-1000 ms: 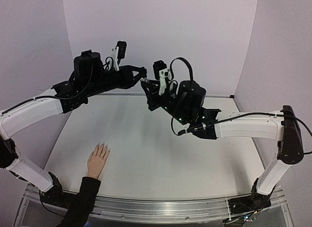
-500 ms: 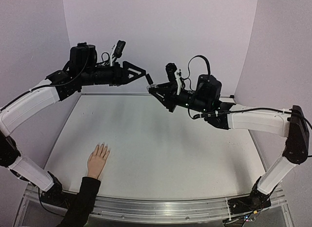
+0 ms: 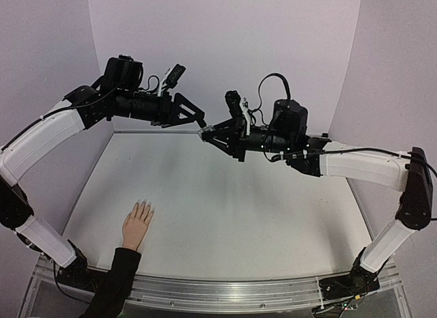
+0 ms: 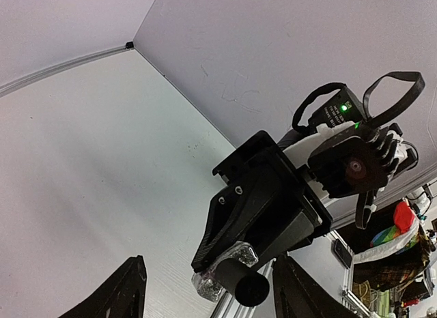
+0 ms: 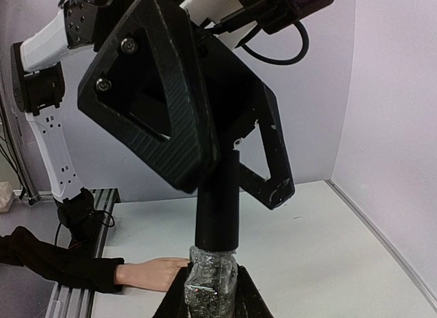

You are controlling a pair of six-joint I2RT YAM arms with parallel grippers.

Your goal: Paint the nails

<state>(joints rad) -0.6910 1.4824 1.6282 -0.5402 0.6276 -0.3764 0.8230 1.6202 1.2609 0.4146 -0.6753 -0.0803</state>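
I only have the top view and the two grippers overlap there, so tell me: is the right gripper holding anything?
Observer: Yes. The right wrist view shows the right gripper shut on a plastic-wrapped bottle, black cap up.
Operator: Has the left gripper got the cap?
Observer: No. In the left wrist view the left gripper is open: its fingers are spread, with the cap between them, not clamped.

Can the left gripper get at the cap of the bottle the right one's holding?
Likely yes: the left gripper is open astride the black cap, which juts clear of the right gripper clamped on the bottle.
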